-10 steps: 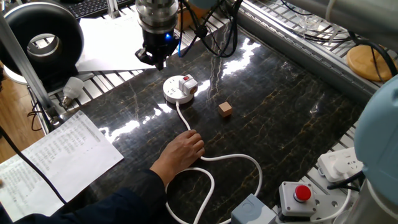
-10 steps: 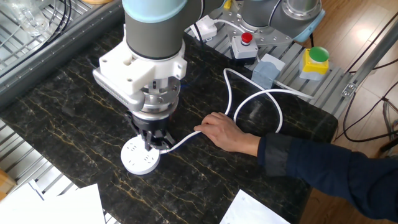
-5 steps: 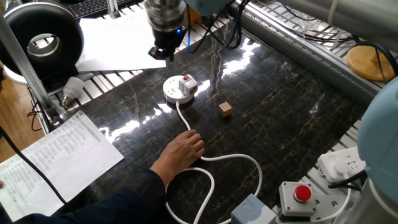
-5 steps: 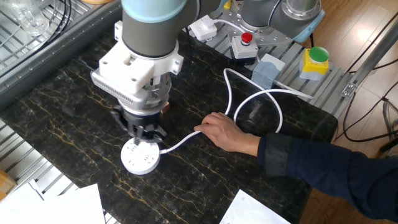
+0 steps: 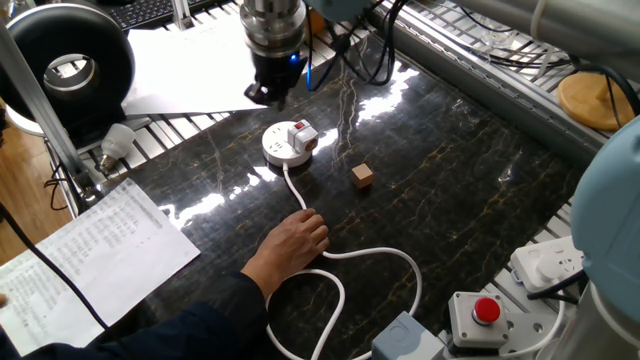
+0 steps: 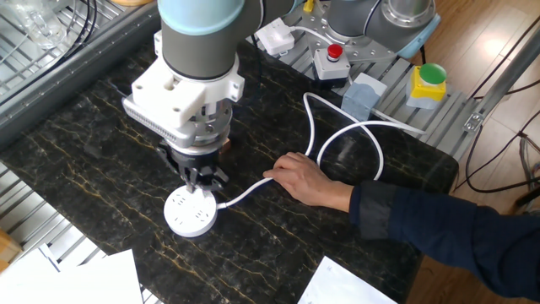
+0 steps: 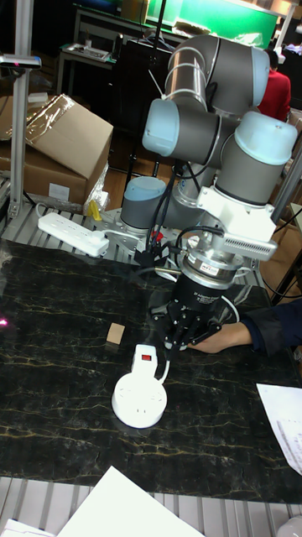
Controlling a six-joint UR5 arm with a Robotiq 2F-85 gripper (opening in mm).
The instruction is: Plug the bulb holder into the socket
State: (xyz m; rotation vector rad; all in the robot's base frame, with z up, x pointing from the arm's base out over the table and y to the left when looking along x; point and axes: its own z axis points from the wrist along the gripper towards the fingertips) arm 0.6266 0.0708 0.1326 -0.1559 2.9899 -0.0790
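Note:
The round white socket lies on the dark marble table with its cord looping toward the front. The bulb holder, a small white block with a red switch, sits on the socket's far rim. In the tall fixed view the bulb holder stands upright on the socket. My gripper hangs above and just behind them, closed and holding nothing. In the other fixed view the gripper hides the bulb holder, and only the socket shows.
A person's hand presses the cord down near the table's middle. A small wooden cube lies right of the socket. A grey box with a red button, a power strip and printed papers sit at the table's edges.
My gripper has shifted a little sideways at about the same height. The bulb holder stays on the socket, and the hand has not moved.

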